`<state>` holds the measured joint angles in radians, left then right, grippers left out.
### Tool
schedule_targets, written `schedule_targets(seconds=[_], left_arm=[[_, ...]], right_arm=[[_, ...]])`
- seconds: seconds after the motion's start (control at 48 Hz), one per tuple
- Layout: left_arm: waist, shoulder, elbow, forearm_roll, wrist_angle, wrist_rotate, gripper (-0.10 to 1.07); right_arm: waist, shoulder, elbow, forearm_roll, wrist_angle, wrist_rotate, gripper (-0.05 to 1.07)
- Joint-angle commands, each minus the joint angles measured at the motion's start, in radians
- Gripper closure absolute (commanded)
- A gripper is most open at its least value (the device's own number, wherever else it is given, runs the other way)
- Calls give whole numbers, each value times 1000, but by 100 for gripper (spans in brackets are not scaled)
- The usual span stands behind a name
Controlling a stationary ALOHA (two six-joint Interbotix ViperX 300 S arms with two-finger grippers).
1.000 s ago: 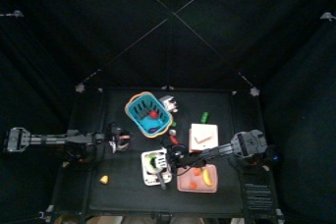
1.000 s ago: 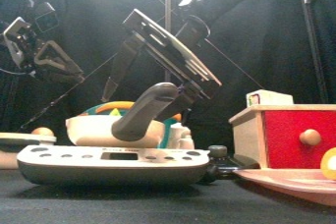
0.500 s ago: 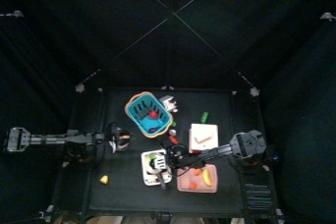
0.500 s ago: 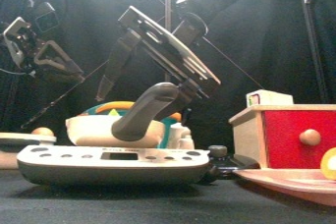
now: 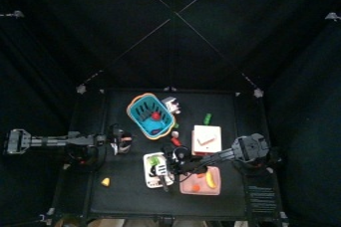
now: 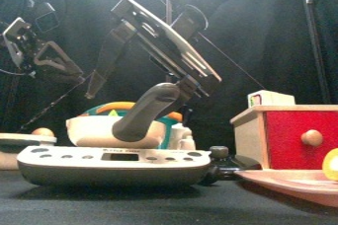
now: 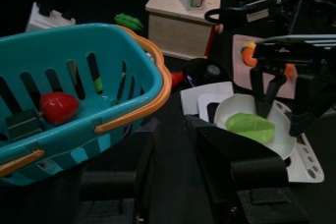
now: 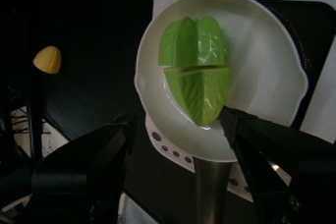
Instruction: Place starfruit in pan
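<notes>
Both arms are matte black, built of boxy links and round joints. The right arm [image 6: 165, 37] shows a long flat link with thin black cables alongside. The right hand [image 8: 184, 154] has two broad, dark, plain fingers. The left arm [image 5: 47, 141] is slim, ending in a blocky wrist.

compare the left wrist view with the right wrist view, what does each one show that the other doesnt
Only the left wrist view shows the teal basket with a red ball inside, the cream box behind it, and the right claw hanging open over the pan.

Only the right wrist view shows a small yellow piece lying on the black table off to one side of the pan.

Both show the green starfruit lying in the white pan. The left claw can be seen in the left wrist view.
</notes>
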<state>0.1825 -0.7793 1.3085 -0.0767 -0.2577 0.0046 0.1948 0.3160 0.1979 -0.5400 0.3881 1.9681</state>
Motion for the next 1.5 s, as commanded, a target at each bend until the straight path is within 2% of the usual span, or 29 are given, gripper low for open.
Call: schedule_targets(seconds=[0.0, 0.417, 0.688, 0.938, 1.333, 1.479], left_arm=[[3, 2, -14, 2, -5, 2, 27], [3, 2, -14, 2, -5, 2, 27], [3, 2, -14, 0, -5, 2, 27], [3, 2, -14, -2, -5, 2, 27], [3, 2, -14, 2, -5, 2, 27], [5, 2, -17, 2, -5, 2, 27]], right_arm=[[2, -21, -32, 2, -3, -3, 5], [15, -20, -41, 2, 2, -3, 5], [32, -75, 0, 14, 29, -5, 5], [35, -83, 0, 6, 34, -6, 5], [28, -155, 14, -92, 34, -6, 5], [15, -199, 41, -173, 29, -8, 5]])
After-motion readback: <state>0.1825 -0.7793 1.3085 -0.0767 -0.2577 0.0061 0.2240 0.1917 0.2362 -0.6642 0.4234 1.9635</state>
